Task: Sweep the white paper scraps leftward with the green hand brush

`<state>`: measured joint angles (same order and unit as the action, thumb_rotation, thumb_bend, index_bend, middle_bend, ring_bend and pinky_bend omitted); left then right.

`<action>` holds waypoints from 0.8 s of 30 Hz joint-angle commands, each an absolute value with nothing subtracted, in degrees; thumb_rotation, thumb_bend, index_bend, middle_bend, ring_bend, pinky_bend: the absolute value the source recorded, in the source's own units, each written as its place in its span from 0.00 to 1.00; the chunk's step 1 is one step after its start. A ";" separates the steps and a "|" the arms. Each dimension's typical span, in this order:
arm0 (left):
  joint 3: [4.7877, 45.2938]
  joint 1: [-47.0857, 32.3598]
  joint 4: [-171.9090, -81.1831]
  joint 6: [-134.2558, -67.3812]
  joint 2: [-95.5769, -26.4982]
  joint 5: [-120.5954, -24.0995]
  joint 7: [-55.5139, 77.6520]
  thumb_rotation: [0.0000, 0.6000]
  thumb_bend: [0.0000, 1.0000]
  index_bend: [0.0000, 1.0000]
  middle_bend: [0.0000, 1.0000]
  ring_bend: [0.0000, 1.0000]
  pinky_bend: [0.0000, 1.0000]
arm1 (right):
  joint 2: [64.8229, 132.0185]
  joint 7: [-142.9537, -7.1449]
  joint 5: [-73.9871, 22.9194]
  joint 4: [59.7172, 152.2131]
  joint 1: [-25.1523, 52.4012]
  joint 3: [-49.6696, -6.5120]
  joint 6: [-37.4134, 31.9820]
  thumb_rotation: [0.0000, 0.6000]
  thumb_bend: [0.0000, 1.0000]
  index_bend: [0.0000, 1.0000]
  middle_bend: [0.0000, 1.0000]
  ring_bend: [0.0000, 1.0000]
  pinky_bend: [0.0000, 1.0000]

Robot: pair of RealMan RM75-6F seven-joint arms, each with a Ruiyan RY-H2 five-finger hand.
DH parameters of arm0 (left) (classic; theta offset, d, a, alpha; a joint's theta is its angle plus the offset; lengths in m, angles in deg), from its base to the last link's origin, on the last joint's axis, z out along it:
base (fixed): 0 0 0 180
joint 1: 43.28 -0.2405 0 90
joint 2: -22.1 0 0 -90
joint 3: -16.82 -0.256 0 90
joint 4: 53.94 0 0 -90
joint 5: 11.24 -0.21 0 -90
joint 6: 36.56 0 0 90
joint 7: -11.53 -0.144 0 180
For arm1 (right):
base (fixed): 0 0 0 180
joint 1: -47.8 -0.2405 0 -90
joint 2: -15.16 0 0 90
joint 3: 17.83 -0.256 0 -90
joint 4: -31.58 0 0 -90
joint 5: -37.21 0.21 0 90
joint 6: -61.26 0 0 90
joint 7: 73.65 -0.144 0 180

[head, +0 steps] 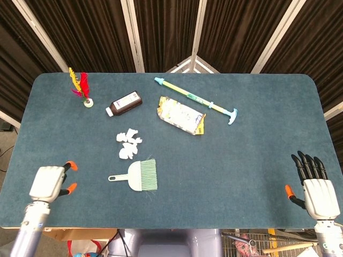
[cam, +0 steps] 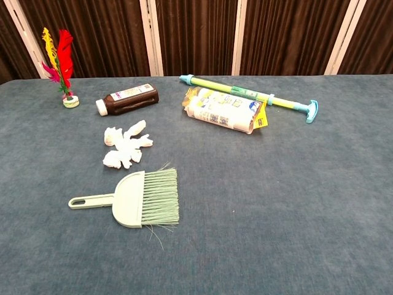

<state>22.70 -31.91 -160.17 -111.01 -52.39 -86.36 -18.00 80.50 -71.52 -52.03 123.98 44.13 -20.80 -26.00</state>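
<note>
The green hand brush (head: 140, 175) lies flat near the table's front, its handle pointing left and its bristles to the right; the chest view shows the brush (cam: 144, 198) with nothing touching it. Just behind it sits a small pile of white paper scraps (head: 128, 144), which the chest view shows as scraps (cam: 124, 145). My left hand (head: 49, 183) hovers over the front left of the table, left of the brush handle, holding nothing. My right hand (head: 313, 184) stays at the front right edge with fingers spread, empty. The chest view shows neither hand.
A brown bottle (head: 124, 103) lies on its side behind the scraps. A feathered shuttlecock (head: 81, 88) stands at the back left. A yellow-white packet (head: 181, 115) and a long green-yellow rod (head: 195, 99) lie at the back middle.
</note>
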 commanded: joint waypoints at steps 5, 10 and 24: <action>26.71 -24.74 -161.84 -107.46 -62.44 -70.69 -32.86 1.00 0.30 0.44 1.00 1.00 1.00 | 80.41 -71.82 -52.02 124.04 44.08 -20.76 -25.84 1.00 0.38 0.00 0.00 0.00 0.00; 28.22 -21.95 -160.03 -107.90 -67.35 -63.82 -36.88 1.00 0.30 0.43 1.00 1.00 1.00 | 80.32 -72.05 -52.02 124.18 44.05 -20.73 -25.73 1.00 0.38 0.00 0.00 0.00 0.00; 30.37 -15.26 -153.37 -109.30 -77.54 -53.43 -40.97 1.00 0.35 0.43 1.00 1.00 1.00 | 80.03 -73.05 -51.72 124.54 43.93 -20.73 -25.26 1.00 0.38 0.00 0.00 0.00 0.00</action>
<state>30.17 -15.78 -153.87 -109.18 -76.95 -53.91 -40.87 80.03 -73.05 -51.73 124.53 43.94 -20.73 -25.27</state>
